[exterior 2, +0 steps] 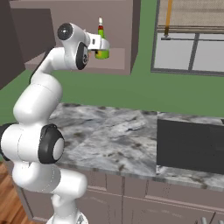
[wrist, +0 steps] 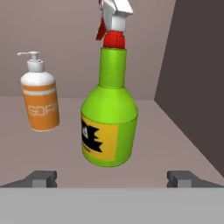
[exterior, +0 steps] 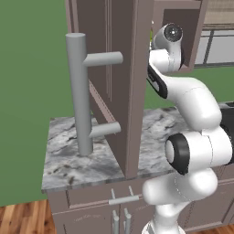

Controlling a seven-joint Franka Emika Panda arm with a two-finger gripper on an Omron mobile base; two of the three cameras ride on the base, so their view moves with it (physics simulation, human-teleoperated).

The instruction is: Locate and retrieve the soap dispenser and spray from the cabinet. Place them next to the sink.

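The spray (wrist: pixel 109 113) is a green bottle with a yellow label, red collar and white trigger, upright on the shelf of the open cabinet (exterior 2: pixel 118 59). Left of it and further back stands the soap dispenser (wrist: pixel 39 98), orange and white with a pump top. My gripper (wrist: pixel 113 179) is open, and the spray stands just ahead of the gap between its fingertips (wrist: pixel 41 178), untouched. In the right base view the gripper (exterior 2: pixel 98 44) is right at the spray (exterior 2: pixel 102 41) on the shelf. The dark sink (exterior 2: pixel 190 146) lies in the marble counter at the right.
The cabinet door (exterior: pixel 123 68) stands swung open over the counter, its thick grey bar handle (exterior: pixel 77 91) sticking out to the left. Bare marble countertop (exterior 2: pixel 109 131) stretches between the arm and the sink. The cabinet's side wall (wrist: pixel 197 65) is close on the spray's right.
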